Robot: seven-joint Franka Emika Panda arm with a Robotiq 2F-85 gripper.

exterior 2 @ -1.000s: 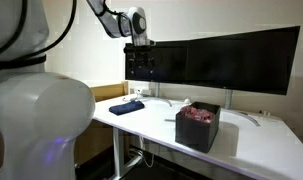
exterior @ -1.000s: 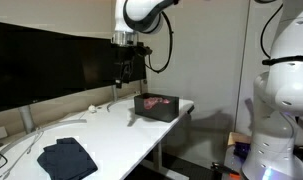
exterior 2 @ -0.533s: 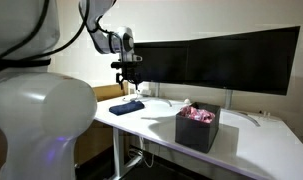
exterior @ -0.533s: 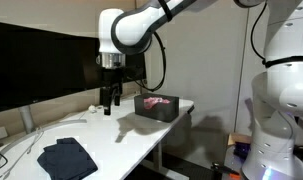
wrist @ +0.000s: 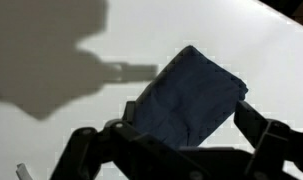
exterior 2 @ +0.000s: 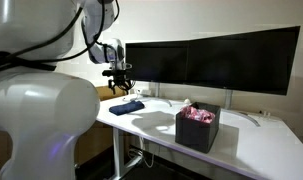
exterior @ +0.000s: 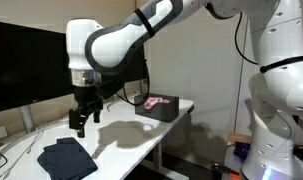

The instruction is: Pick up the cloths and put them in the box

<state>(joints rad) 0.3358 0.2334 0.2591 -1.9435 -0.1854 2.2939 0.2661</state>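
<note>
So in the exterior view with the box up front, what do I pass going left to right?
White robot body → navy cloth → box with the pink cloth in it.

A white bench [exterior: 131,125] stood on pale metal legs [exterior: 159,155] against a plain, light wall [exterior 2: 206,15]. Along its far edge ran wide dark monitors [exterior 2: 231,60], their screens blank, also seen in an exterior view [exterior: 26,65]. Thin white cables [exterior: 21,146] trailed over the top near the screens. Light from above threw soft grey shadows on the surface, a broad one showing in the wrist view [wrist: 46,55]. Under the bench the floor [exterior: 206,165] lay dim.
</note>
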